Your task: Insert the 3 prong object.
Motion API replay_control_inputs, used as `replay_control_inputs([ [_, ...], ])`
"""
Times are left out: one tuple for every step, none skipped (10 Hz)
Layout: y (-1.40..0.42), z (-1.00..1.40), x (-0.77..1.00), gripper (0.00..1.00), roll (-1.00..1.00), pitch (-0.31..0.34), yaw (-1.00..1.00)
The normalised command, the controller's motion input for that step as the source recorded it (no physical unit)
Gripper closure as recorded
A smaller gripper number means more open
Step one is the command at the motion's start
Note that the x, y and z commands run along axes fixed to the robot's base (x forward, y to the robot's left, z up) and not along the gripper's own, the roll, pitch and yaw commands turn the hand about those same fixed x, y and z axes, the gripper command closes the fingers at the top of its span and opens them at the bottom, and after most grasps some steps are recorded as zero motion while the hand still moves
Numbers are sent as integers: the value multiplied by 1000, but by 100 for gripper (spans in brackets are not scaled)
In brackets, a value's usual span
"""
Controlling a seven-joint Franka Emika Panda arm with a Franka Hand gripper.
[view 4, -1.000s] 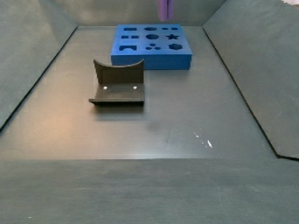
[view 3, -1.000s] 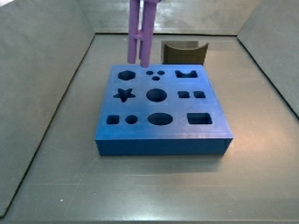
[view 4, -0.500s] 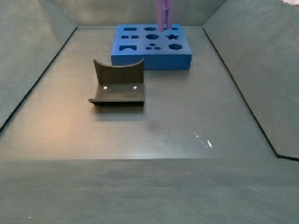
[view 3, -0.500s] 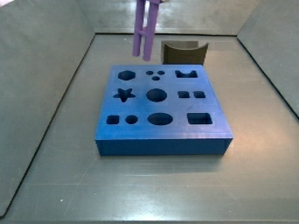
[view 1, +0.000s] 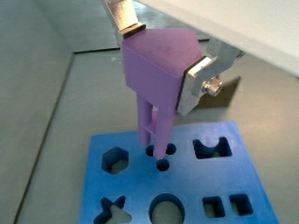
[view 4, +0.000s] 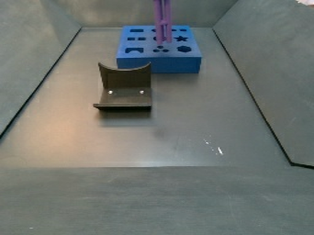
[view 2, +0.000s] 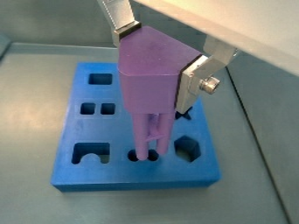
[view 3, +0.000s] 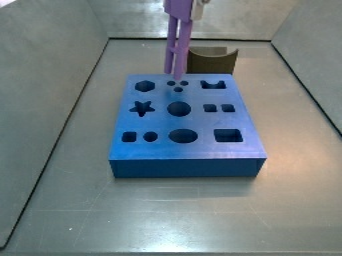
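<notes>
Pincer [view 1: 158,52] pinches the purple 3 prong object [view 1: 156,87] upright, its tips at the three small round holes [view 3: 175,83] in the blue block [view 3: 183,150] on the surface. Slight misalignment could jam prongs against the rims.

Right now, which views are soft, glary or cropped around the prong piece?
Both wrist views are soft up close: the prong piece takes up the middle of the frame, with the end effector gripping it and pale glare in the upper corner. Both side views are sharper but crop the piece's top; one shows small floor glints.
</notes>
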Motion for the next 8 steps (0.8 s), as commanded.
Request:
replay_control_inputs([
  [0, -240, 160, 100, -1, -4, -403],
  [0, -91, 34, 100, 0, 0, -220],
  [0, 0, 0, 100, 0, 0, -40],
  [-23, -240, 0, 100, 0, -50, -203],
  [-31, -329, 37, 100, -26, -93, -197],
  [-6, -260, 97, 100, -26, -56, -151],
  [0, -177, 60, 100, -1, -10, -140],
  [0, -160, 129, 100, -26, -7, -126],
])
